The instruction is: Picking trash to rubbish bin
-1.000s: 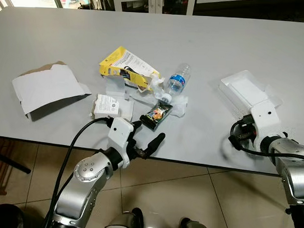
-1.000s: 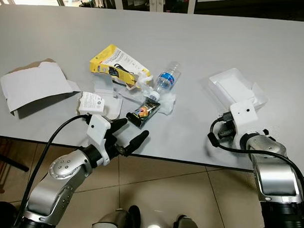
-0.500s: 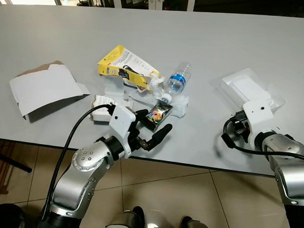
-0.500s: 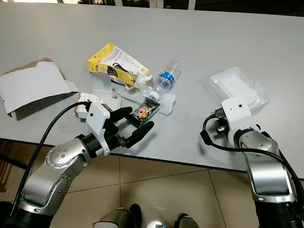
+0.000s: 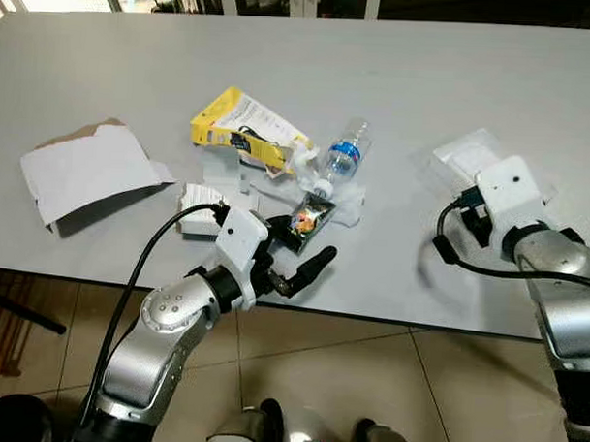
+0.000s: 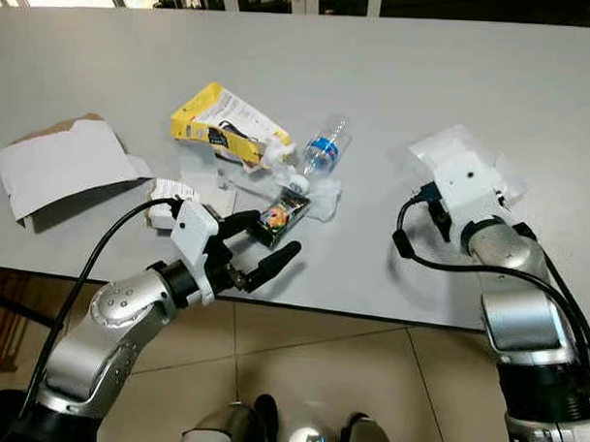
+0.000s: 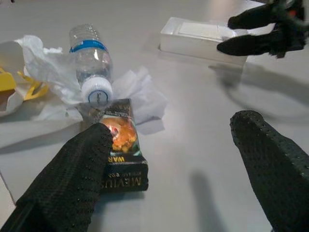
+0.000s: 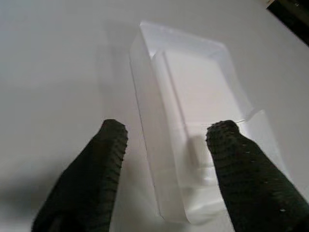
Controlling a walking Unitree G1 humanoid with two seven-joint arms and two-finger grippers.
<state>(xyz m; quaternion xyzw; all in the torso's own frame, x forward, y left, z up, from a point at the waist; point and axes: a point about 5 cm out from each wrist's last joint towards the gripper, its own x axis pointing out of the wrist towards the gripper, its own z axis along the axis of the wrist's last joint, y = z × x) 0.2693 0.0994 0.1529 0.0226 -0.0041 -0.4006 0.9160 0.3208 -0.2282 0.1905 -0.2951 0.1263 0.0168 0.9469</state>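
Right wrist view: right gripper [image 8: 166, 179] spread wide over clear plastic tray [image 8: 193, 121].

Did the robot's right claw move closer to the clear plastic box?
Yes. The right gripper has moved forward over the table and now straddles the near end of the clear plastic box, fingers open. A second ago it sat short of it.

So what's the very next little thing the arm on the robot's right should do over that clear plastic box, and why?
Probably ease the right gripper down and close. Its fingers are open and straddle one edge of the clear plastic tray, which lies flat on the table, so a short descent should let them pinch that wall. The left gripper, also open, sits by the dark cigarette pack.
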